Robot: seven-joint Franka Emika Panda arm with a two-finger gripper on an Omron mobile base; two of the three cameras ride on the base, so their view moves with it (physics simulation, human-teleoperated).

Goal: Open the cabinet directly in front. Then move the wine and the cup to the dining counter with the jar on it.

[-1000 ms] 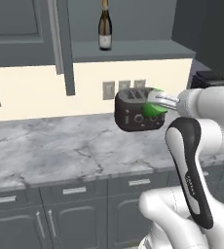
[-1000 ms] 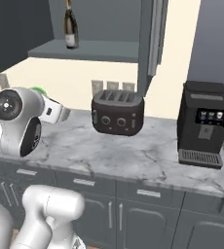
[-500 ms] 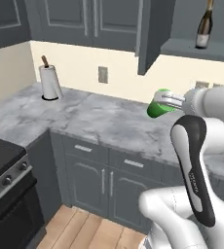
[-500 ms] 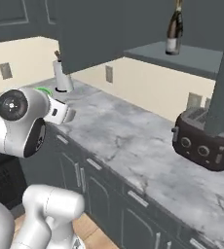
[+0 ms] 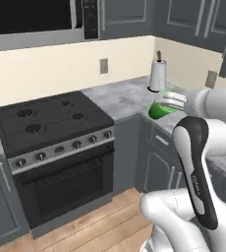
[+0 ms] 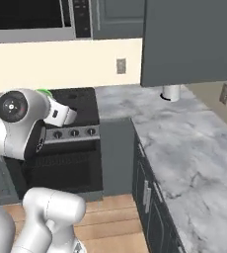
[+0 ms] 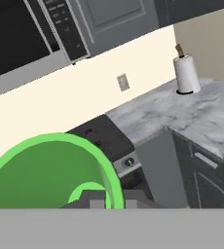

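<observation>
**Base swung left, cup in transit**

Whole view has shifted since half a second ago: toaster and wine shelf gone from frame, stove (image 5: 51, 123) and microwave (image 7: 16, 44) now ahead. Camera move, not object moves.

Gripper (image 5: 170, 102) is clenched on the cup (image 5: 159, 111); cup rides at arm's end, about 3 o'clock in left base view. Hand view shows its green rim (image 7: 50, 170) at 7 o'clock. Paper towel roll (image 5: 157, 75) sits on the corner counter (image 6: 184, 143) at 1 o'clock.

Progress, judged: cabinet door (image 6: 189, 42) hangs open, so step one done. Cup mid-carry. Left: set the cup on the dining counter, then fetch the wine.
</observation>
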